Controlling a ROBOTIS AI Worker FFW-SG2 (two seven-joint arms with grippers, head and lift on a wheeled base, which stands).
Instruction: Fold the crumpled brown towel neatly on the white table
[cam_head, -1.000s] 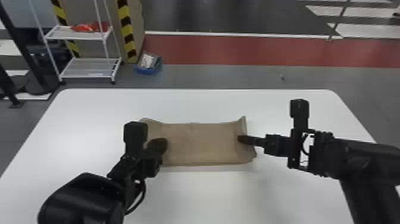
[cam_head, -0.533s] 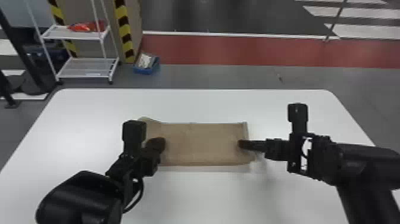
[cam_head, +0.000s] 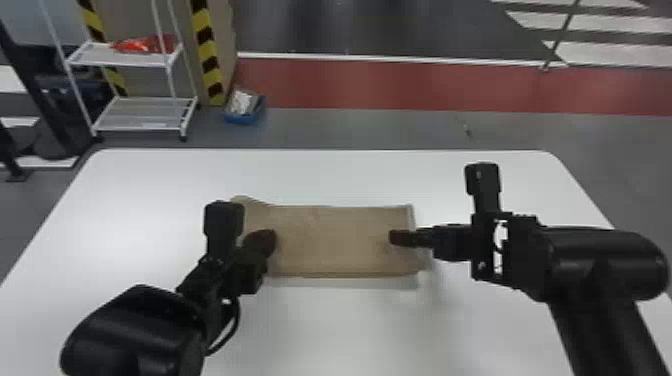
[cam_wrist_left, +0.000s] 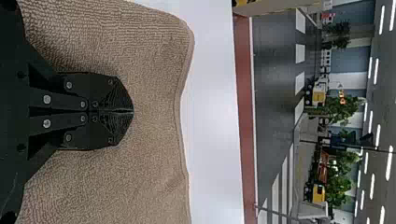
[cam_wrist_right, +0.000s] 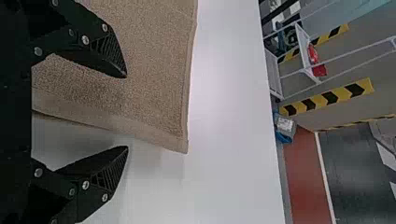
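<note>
- While the left gripper (cam_head: 262, 241) sits over the towel's left part, its fingertips meet; cannot tell whether cloth is pinched.
- Right gripper (cam_head: 396, 238): fingers spread wide, one over the towel, the other beyond its edge above the white table (cam_head: 340, 330).
- Brown towel (cam_head: 335, 242): folded rectangle, spanning between both grippers.
- Versus earlier: far corner near the right gripper, formerly peaked, now lies flat.

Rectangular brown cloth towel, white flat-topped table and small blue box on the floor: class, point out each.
Brown towel (cam_head: 340, 240), head view: middle of its top face.
White table (cam_wrist_left: 210, 116), left wrist view: bare surface beyond the towel's edge.
Blue box (cam_head: 242, 119), head view: its front wall.
</note>
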